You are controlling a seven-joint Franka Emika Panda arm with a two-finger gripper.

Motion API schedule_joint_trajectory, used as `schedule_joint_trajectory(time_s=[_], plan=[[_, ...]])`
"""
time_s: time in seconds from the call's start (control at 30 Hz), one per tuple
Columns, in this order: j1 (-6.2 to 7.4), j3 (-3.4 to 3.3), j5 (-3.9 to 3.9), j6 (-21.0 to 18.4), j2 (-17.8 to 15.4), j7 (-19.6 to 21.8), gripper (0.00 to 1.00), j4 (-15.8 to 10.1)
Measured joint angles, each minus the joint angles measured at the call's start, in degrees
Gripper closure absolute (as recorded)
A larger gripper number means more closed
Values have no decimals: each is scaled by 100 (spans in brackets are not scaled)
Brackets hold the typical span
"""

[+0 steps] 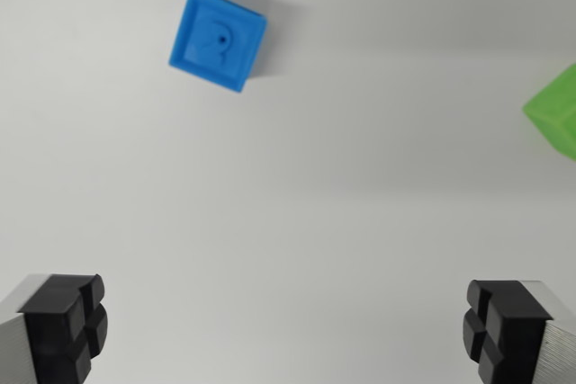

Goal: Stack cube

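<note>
A blue cube (218, 39) with a question mark moulded into its top face lies on the white surface in the upper left of the wrist view, turned slightly askew. A green cube (557, 111) shows only partly, cut off by the wrist view's right edge. My gripper (283, 330) is open, its two black fingertips wide apart at the bottom corners, one pad (65, 325) at the left and the other at the right. Nothing is between them. Both cubes lie well away from the fingers, the blue one toward the top of the view.
The plain white table surface (297, 222) fills the view between the cubes and the fingers.
</note>
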Motion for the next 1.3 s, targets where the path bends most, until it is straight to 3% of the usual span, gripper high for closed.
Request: schedule_joint_trajectory(time_s=[0.63,1.3], plan=[[0,2,0,43,50,54,0,-1],[64,41,74,697,539,654,0,-84]])
